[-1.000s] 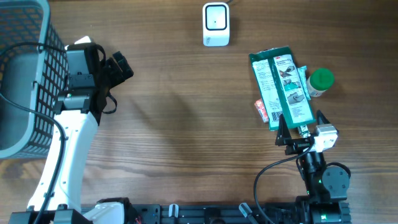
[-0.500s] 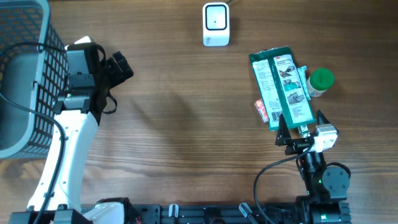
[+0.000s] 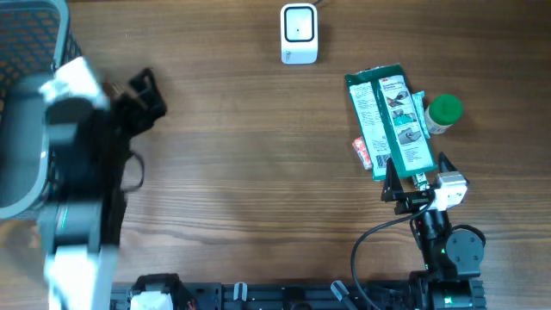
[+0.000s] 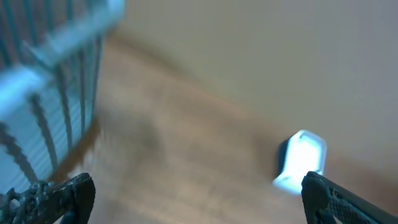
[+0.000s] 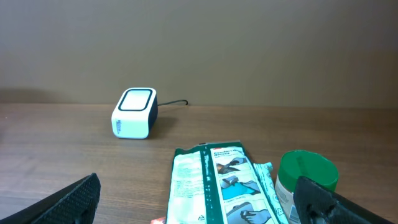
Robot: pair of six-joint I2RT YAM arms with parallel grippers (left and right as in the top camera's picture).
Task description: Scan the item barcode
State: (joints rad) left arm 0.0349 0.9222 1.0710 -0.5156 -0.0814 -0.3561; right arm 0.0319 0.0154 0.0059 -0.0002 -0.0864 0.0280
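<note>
Waiting at pick stage: right gripper; left gripper (image 4: 199,202) moving; both jaws wide, empty. Next, likely: right closes on nearby green packet (image 3: 392,120), then shows it to far white scanner (image 3: 299,33).

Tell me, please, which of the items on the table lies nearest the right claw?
The long green packet: its lower end lies right at the right claw, while the green-capped bottle and the small red packet lie farther off.

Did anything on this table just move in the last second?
Only the left arm moved: it is blurred mid-swing, and its open, empty left hand has shifted a little left. Nothing was grabbed or released. The right hand, green packets, green-capped bottle and white scanner stayed put.
</note>
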